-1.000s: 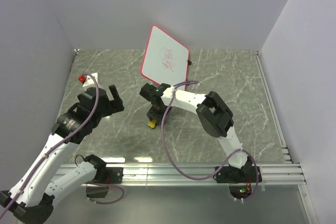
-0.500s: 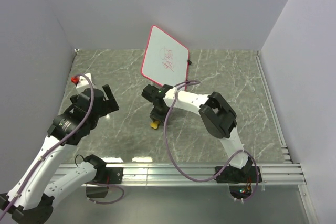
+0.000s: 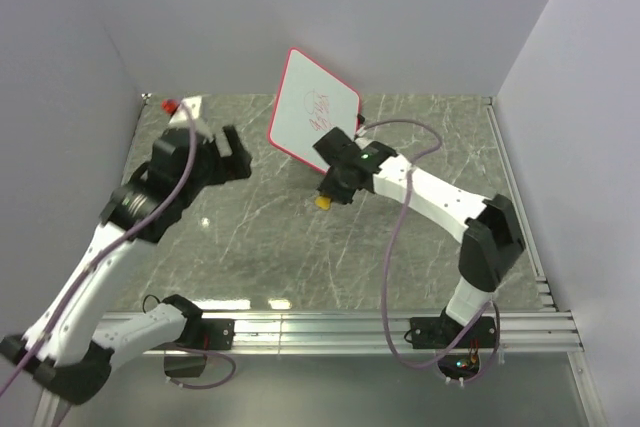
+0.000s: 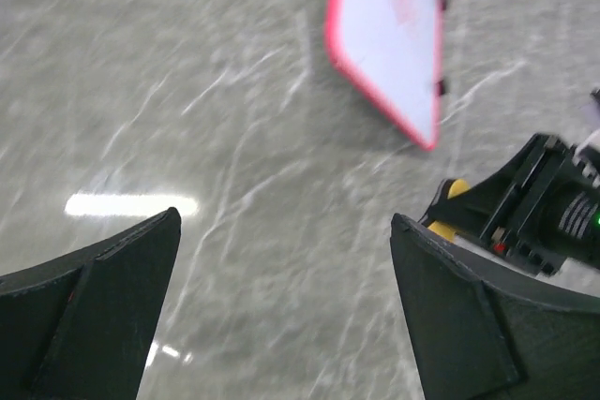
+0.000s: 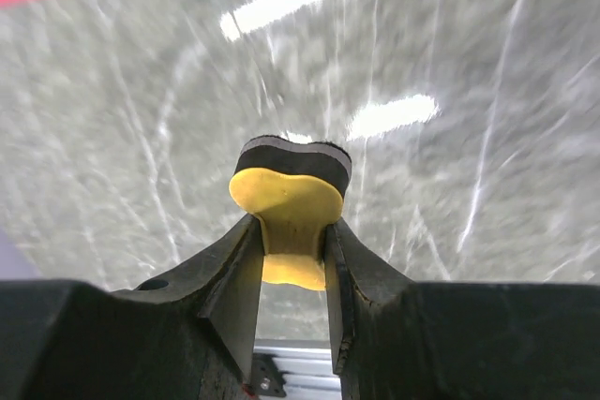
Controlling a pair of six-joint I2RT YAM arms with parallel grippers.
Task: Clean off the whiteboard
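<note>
The whiteboard (image 3: 312, 109), white with a thin red rim and red scribbles, stands tilted against the back wall; it also shows in the left wrist view (image 4: 392, 37). My right gripper (image 3: 330, 187) is shut on the orange-yellow bone-shaped eraser (image 5: 289, 208), held above the floor just in front of the board's lower edge. The eraser also shows in the top view (image 3: 323, 201) and the left wrist view (image 4: 452, 192). My left gripper (image 3: 235, 152) is open and empty, to the left of the board.
The grey marbled table (image 3: 420, 207) is bounded by walls at the back and both sides. A small red part sits on my left gripper. A metal rail (image 3: 330, 327) runs along the near edge.
My right gripper lifted the eraser from mid-table and carried it back and right, up to the board's lower edge. My left arm swung back and right towards the board.
</note>
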